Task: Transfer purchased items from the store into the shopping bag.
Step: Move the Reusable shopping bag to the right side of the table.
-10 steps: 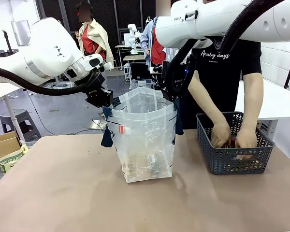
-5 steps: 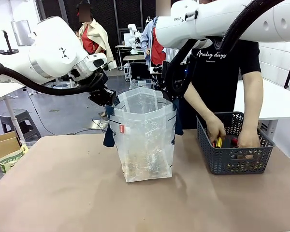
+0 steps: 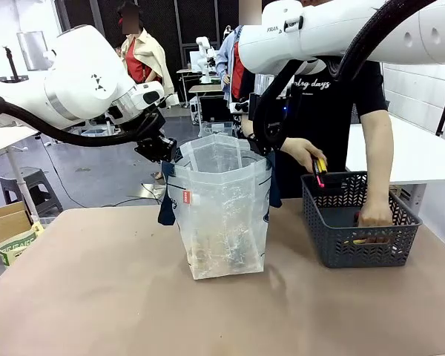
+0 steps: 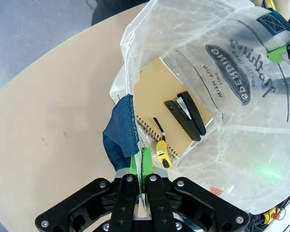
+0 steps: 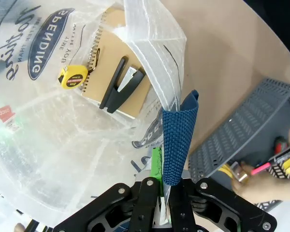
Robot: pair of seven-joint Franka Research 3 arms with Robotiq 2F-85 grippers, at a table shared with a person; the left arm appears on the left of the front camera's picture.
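Observation:
The shopping bag (image 3: 222,215) stands upright in the middle of the table, its mouth held wide. My left gripper (image 3: 162,150) is shut on the bag's left rim by the navy handle (image 4: 120,133), and my right gripper (image 3: 264,145) is shut on the right rim by the other handle (image 5: 179,140). At the bottom of the bag lie a tan spiral notebook (image 4: 169,87), a black stapler (image 4: 186,113) and a yellow tape measure (image 4: 163,151). The person's hand (image 3: 304,154) holds small yellow and pink purchased items (image 3: 320,170) above the basket, just right of the bag.
A dark grey lattice basket (image 3: 360,245) sits at the right of the table with the person's other hand (image 3: 374,213) in it. A cardboard box (image 3: 6,222) stands beyond the table's left edge. Bare brown tabletop (image 3: 96,297) lies in front of the bag.
The person's hand came up out of the basket holding yellow and pink items and moved toward the bag. My left gripper shifted slightly on the rim; the right stayed put.

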